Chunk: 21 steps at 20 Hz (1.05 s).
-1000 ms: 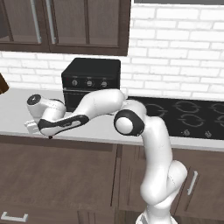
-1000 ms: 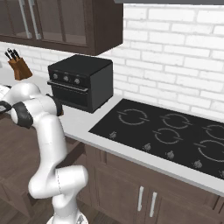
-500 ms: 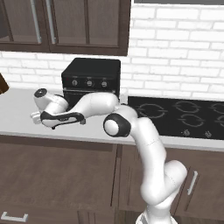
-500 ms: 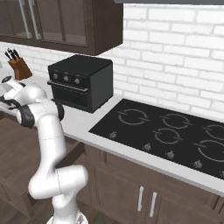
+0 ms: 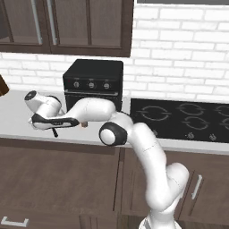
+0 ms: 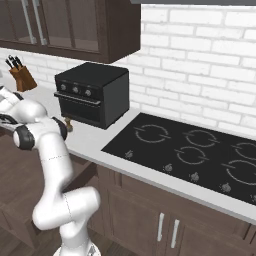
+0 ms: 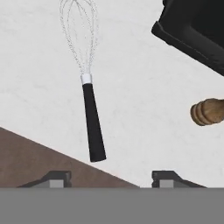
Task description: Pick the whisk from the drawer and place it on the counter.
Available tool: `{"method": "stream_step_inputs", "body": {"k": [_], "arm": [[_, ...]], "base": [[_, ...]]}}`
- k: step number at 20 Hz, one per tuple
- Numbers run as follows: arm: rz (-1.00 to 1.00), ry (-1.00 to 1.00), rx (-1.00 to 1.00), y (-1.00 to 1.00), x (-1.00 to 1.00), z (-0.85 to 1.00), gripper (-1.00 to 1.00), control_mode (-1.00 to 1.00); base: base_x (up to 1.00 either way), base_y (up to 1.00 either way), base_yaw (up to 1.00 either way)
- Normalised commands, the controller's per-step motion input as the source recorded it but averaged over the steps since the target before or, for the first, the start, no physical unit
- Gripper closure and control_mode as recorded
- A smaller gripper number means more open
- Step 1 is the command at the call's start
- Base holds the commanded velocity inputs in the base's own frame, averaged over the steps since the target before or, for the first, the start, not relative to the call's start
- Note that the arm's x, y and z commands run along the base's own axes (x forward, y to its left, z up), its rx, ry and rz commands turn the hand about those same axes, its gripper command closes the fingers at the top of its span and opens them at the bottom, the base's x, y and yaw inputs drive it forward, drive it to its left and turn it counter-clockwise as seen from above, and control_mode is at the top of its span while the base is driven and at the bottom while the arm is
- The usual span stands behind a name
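Whisk [image 7: 89,94] lies flat on the pale surface [image 7: 144,105], wire balloon head toward the top of the hand view, black handle pointing down toward the surface's front edge. Handle end stops just short of that edge; dark brown cabinet wood shows below it.

Hand [image 7: 111,177] spread, nothing between the fingers [image 7: 54,178]; both dark tips sit apart at the bottom of the hand view, whisk handle above and between them, not touched.

Small brown wooden shaker [image 7: 208,111] stands to the right of the whisk, well apart. Black countertop oven [image 5: 93,85] just behind the shaker.

From the left base view, hand [image 5: 54,132] hangs low over the surface near its front edge, left of the oven. Black stovetop [image 5: 183,118] further right.
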Motion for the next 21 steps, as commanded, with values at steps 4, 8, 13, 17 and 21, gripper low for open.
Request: {"method": "stream_step_inputs", "body": {"k": [4,8,13,17,21], "arm": [[-0.01,-0.20,0.05,-0.81,-1.00,0.44,-1.00,-1.00],[0.00,-0.12,0.01,-1.00,-1.00,0.00,-1.00,-1.00],[-0.01,0.00,0.07,-1.00,-1.00,0.10,-1.00,-1.00],[0.00,0.00,0.21,-1.00,-1.00,0.44,-1.00,-1.00],[0.00,0.00,0.31,-1.00,-1.00,0.73,-1.00,-1.00]], "base": [[0.00,0.00,0.00],[0.00,0.00,0.00],[0.00,0.00,0.00],[0.00,0.00,0.00],[0.00,0.00,0.00]]}}
